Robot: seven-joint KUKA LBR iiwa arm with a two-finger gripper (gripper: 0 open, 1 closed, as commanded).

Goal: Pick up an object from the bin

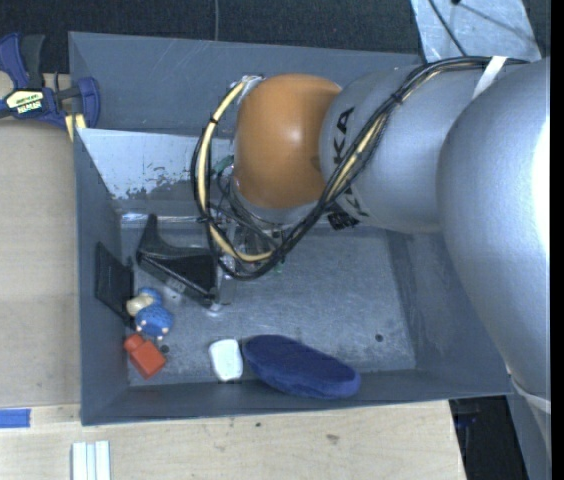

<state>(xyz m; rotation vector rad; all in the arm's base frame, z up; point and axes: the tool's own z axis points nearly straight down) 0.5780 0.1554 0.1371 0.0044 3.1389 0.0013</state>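
A grey metal bin [362,288] with a scuffed floor is seen from above. The pincer [214,293] is seen low in it, under the arm's orange cover [277,138]; whether it is open or closed cannot be told. A black angular piece [177,266] is found just beside it, toward the view's left. Further left and lower, a blue-and-yellow toy [150,314] and an orange block [145,356] are seen. Below the pincer, a white block [226,359] and a dark blue pouch [297,366] lie side by side.
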